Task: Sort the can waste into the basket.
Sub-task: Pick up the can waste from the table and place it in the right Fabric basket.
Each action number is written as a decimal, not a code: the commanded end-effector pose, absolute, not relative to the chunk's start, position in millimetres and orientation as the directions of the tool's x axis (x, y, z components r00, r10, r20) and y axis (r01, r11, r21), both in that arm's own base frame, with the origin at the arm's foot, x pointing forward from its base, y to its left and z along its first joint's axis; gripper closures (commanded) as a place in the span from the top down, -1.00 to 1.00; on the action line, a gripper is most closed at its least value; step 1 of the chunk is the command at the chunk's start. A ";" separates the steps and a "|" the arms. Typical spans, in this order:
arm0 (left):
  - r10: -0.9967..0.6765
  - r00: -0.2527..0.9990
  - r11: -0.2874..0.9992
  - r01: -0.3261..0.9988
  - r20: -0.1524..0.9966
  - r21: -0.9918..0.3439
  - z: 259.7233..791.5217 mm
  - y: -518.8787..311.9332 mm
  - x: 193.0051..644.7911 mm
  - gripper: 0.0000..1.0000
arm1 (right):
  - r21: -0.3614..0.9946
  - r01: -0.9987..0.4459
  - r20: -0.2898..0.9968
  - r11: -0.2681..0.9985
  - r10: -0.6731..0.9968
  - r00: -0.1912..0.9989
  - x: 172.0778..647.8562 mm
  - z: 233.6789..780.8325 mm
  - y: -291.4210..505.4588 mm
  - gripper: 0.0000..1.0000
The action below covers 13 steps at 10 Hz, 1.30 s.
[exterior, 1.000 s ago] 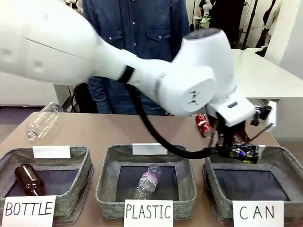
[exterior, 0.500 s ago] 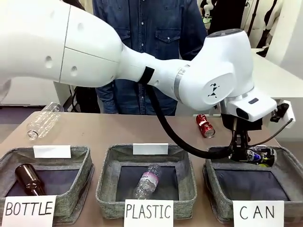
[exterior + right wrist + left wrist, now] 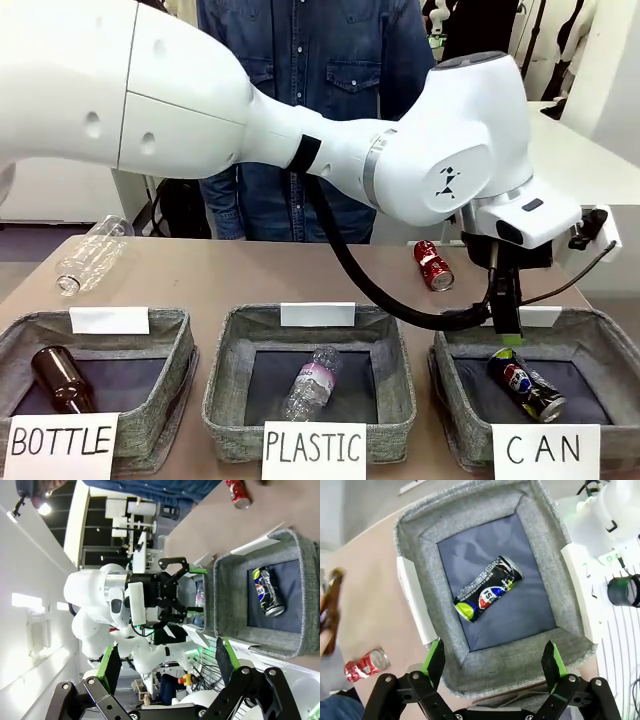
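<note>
1. front view: your left gripper (image 3: 506, 318) hangs fingers-down over the far rim of the basket (image 3: 600, 335) carded "can". from this side you cannot tell how wide it stands. the dark blue can (image 3: 526, 386) lies on its side on the basket's dark base. the red can (image 3: 432, 265) lies on the table beyond the basket, towards the person (image 3: 320, 60). it is up and left of the gripper and near it, its long axis running roughly away from you at a slight slant.
2. left wrist view: the left gripper (image 3: 493, 655) is spread wide with nothing between its green pads. the dark blue can (image 3: 487, 588) lies aslant in the middle of the basket (image 3: 420, 535), straight ahead of the fingers. the red can (image 3: 365, 664) sits outside the basket, past the wall bearing the white card (image 3: 414, 602), at the lower left. to my eye the next pick means moving sideways over that wall. you would then turn the wrist so the pads close across the can's narrow width.
3. right wrist view: the right gripper (image 3: 167, 657) is wide open too, and empty, held well back from the table. the dark blue can (image 3: 267, 592) rests in the basket (image 3: 227, 595), and the red can (image 3: 238, 492) lies far off at the top. the left gripper looks much the nearer to it.
</note>
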State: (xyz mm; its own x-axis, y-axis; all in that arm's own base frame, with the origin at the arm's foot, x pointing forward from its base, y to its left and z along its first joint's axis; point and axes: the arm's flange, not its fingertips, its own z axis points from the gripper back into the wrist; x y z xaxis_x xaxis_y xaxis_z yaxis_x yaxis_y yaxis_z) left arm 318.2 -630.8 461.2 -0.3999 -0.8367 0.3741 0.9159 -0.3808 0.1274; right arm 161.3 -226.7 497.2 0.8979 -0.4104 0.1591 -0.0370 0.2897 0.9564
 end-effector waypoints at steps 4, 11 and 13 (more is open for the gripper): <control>-0.888 -0.268 -0.318 0.945 0.374 -0.078 495.2 -561.2 302.2 1.00 | 0.943 -0.053 0.175 0.329 -0.351 0.920 173.9 500.6 -212.5 1.00; -0.824 0.147 -0.066 0.934 0.548 -0.350 600.5 -219.1 306.2 1.00 | 0.917 -0.156 0.150 0.367 0.044 0.988 285.8 516.7 -22.6 1.00; -0.679 0.363 0.038 0.886 0.638 -0.463 611.4 -127.7 308.9 1.00 | 0.923 -0.158 0.130 0.351 0.103 0.986 295.0 512.5 12.4 1.00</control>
State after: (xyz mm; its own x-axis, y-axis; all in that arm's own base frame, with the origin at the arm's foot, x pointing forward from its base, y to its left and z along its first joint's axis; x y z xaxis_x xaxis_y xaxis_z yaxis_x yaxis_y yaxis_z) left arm 309.8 -146.2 616.1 0.2536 -0.7671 0.5893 0.9090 -0.0194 -0.4163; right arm 290.7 4.3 511.2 0.9820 0.1235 0.1429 -0.1790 0.3669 0.9129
